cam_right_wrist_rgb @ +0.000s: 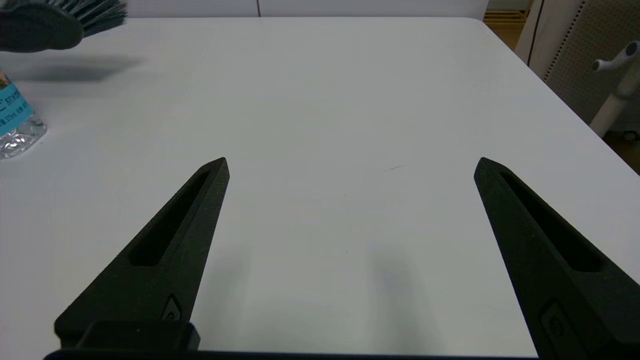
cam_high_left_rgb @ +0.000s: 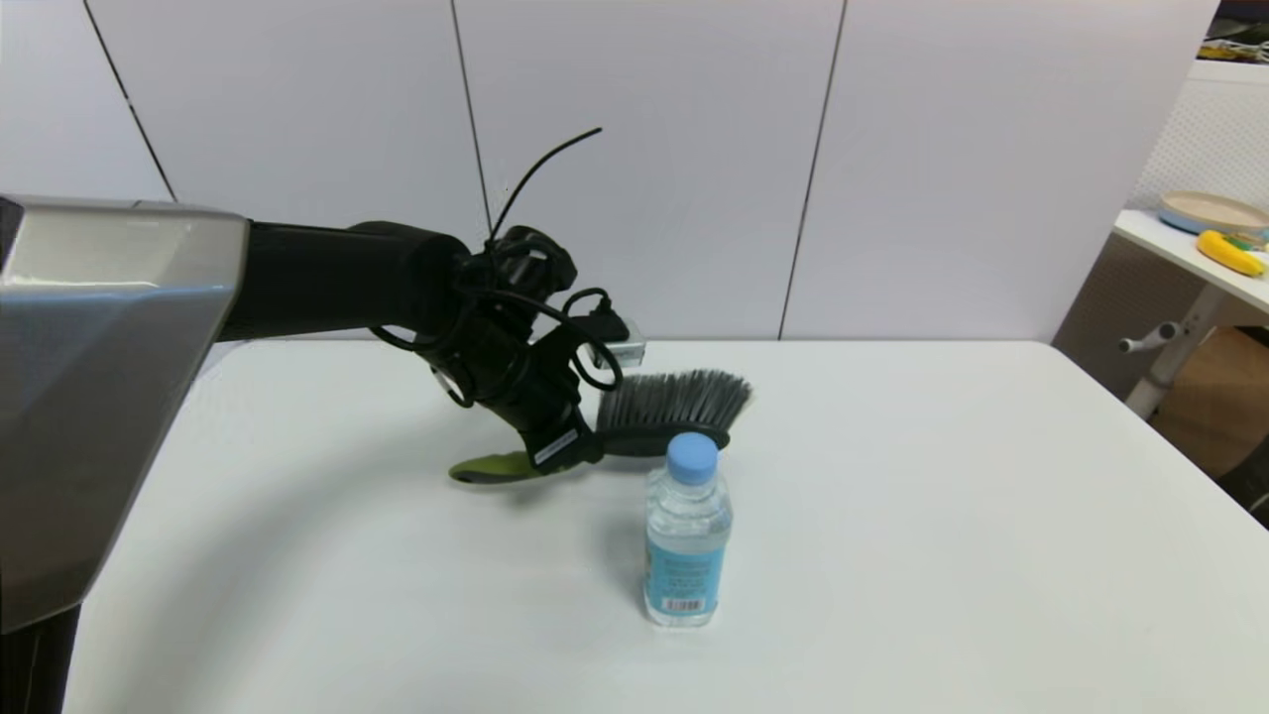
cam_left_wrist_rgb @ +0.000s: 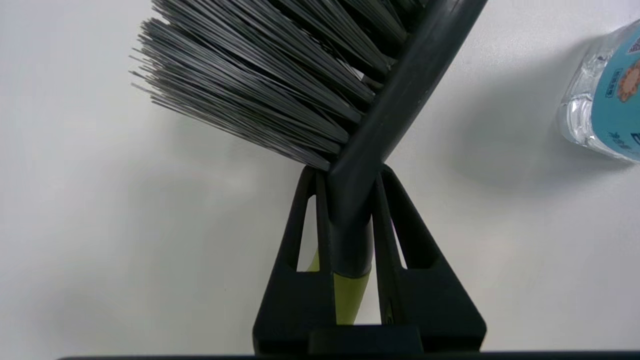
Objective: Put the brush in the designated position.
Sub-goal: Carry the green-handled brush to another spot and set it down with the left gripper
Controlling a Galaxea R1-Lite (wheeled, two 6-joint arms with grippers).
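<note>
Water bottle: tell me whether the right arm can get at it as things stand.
Probably yes. The right gripper is open over bare table; the bottle stands unblocked. The left gripper holds the brush aloft behind it.

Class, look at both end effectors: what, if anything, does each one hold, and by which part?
The left end effector grips the brush at its neck, between handle and head. The right end effector is open and holds nothing.

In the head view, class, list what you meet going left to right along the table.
Lime-green brush handle tip → left hand gripping the handle → blue-capped clear water bottle.
</note>
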